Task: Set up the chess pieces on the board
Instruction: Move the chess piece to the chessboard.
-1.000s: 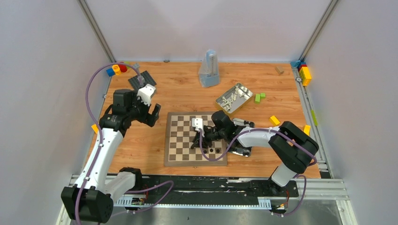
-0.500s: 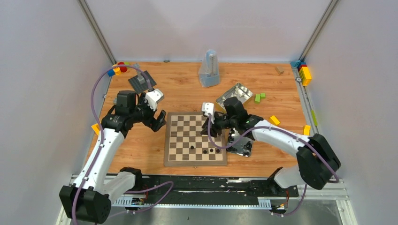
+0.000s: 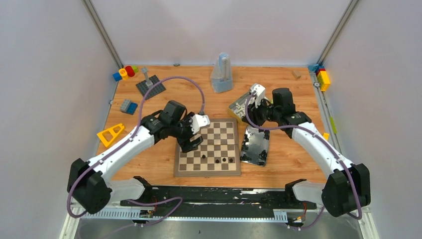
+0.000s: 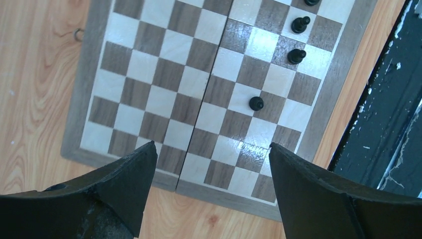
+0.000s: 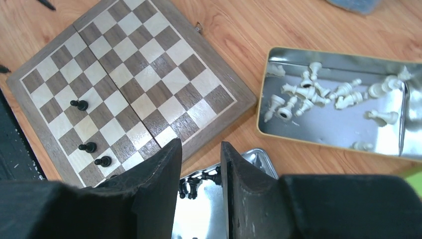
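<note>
Pincer of the right arm (image 5: 200, 152), narrowly parted and empty, is being held just beside the tin (image 5: 343, 134) of cream chess pieces (image 5: 311, 92), rightward in its wrist view.

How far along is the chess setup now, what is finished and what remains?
Done: only a few black pieces stand on the board. In hand: nothing, the left hand and right hand are open and empty. Left: the white pieces lie in their tin, the remaining black pieces in the second tin.
</note>
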Available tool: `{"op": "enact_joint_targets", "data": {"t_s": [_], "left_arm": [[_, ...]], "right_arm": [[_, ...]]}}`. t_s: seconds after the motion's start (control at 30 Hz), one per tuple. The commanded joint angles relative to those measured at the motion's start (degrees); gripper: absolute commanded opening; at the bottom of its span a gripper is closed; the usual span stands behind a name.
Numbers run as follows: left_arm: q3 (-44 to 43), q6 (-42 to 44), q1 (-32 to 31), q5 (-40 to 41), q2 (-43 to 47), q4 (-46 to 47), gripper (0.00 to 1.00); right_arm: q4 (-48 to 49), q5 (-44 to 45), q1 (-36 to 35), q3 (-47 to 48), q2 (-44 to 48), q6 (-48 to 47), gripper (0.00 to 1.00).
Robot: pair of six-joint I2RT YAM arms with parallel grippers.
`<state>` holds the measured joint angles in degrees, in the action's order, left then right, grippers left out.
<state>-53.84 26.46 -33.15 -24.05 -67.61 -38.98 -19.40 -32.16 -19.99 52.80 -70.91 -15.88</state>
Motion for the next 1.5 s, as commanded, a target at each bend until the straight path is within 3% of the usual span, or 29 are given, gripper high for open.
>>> {"op": "enact_joint_targets", "data": {"t_s": [0.0,0.2,0.67,1.1,1.47], "left_arm": [[-4.33,2.19,-5.09,3.67,-4.52,-0.12,0.88],[-6.68,3.2,-11.22,6.01,-13.19,-0.61,0.79],[-10.57,2.88,-15.63,7.21,-23.91,-2.59,0.62],[-10.46,3.49,-17.22,8.27,-25.42,-4.91,0.59],[-11.24,3.85,-17.34,8.52,-27.09,-6.05,0.42]], "right_arm": [[-3.89,0.7,2.49,2.75,2.08,3.83,0.36],[-3.99,0.41,5.03,2.01,2.27,3.76,0.36],[-3.99,-0.15,5.51,1.27,2.69,2.37,0.36],[-4.16,-0.35,5.5,1.17,2.54,1.91,0.35],[-4.53,-0.57,5.49,1.17,2.19,1.75,0.35]]}}
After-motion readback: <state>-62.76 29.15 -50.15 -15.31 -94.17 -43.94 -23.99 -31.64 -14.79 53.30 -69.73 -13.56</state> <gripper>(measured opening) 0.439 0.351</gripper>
